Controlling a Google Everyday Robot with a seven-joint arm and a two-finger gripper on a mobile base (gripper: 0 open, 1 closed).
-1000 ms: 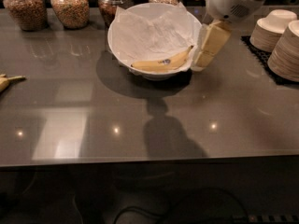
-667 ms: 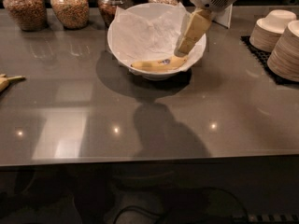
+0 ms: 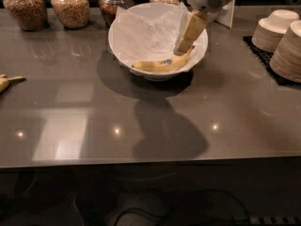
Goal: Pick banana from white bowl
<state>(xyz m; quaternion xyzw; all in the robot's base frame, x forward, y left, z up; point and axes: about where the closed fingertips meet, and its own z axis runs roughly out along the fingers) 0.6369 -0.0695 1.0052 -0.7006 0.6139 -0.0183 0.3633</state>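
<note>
The banana [image 3: 160, 65] is yellow with a small dark blue sticker and lies along the front inside wall of the white bowl [image 3: 117, 48], which is lined with crumpled white paper. The bowl stands at the back middle of the grey table. My gripper [image 3: 181, 50] reaches down from the upper right into the bowl's right side. Its tip is just above the banana's right end, close to it or touching it. The banana rests in the bowl and is not lifted.
Several glass jars [image 3: 70, 6] of dry goods stand along the back edge. Stacks of small cream bowls [image 3: 282, 36] sit on a black mat at the right. A partly seen banana [image 3: 5, 81] lies at the left edge. A white card [image 3: 230, 13] stands behind the arm.
My gripper has moved left, from the bowl's right rim to inside the bowl, above the banana's right end. The banana and the bowl have not moved.
</note>
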